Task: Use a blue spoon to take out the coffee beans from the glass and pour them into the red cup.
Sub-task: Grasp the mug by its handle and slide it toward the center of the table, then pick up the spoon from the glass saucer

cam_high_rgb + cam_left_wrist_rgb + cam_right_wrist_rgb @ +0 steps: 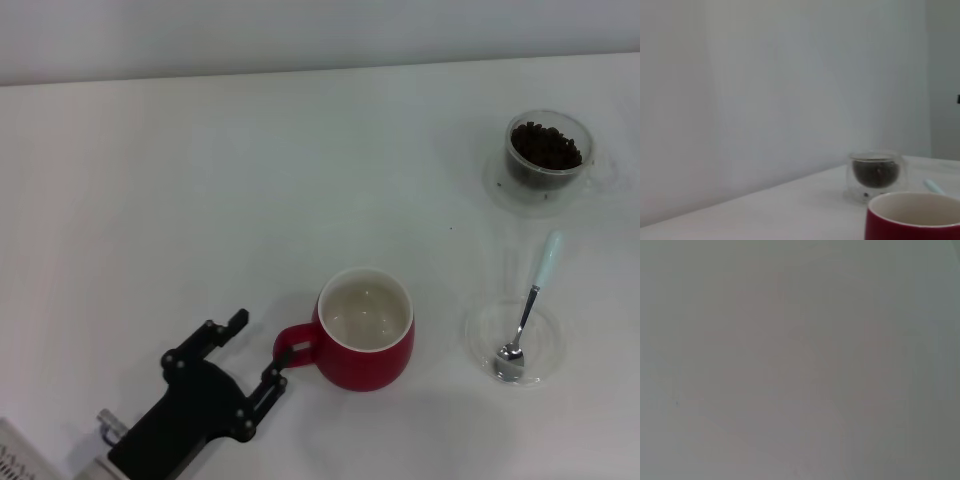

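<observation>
Pale-blue-handled, the spoon (527, 309) lies with its metal bowl in a shallow clear dish (545, 362) at the right of the white table (200, 200), its handle pointing away from the robot toward the glass (546, 150). The glass stands farther back on the right, on a clear saucer, and holds dark beans (545, 145). The red cup (367, 328) sits near the middle, well apart from the spoon, its white inside bare and its loop handle turned to the robot's left. The left gripper (262, 350) hovers just beside that handle, fingers spread wide with nothing between them; one fingertip is close to the loop. The left wrist view shows the cup's rim (912, 205) with the glass (875, 175) beyond. The right gripper is out of sight.
</observation>
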Available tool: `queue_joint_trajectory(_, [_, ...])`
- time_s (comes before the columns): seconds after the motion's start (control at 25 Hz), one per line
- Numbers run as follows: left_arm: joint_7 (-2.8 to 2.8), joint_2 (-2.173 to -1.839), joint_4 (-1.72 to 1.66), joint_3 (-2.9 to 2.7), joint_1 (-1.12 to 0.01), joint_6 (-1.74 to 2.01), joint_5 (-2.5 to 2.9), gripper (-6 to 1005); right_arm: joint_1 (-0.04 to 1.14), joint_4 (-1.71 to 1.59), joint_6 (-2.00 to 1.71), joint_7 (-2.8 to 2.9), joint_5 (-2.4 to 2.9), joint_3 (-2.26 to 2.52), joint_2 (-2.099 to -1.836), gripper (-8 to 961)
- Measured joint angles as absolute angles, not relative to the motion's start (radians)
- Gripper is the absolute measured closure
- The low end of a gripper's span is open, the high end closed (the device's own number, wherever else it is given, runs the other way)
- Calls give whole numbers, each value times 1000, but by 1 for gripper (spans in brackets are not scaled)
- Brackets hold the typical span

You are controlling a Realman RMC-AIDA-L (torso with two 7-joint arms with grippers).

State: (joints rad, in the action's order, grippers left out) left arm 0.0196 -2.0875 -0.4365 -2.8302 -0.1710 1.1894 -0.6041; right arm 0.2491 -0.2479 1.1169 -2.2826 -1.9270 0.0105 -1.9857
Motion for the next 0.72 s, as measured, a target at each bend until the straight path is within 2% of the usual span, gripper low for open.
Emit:
queue_joint_trajectory(0.44, [21, -2085, -383, -2830, -119, 1280, -727, 420, 257, -258, 1120, -2278, -1926, 50, -1977, 97])
queue_joint_trajectory(0.72, [20, -2083, -344, -2830, -164, 1303, -905, 421, 216, -326, 1135, -2152, -1925, 223, -1969, 98])
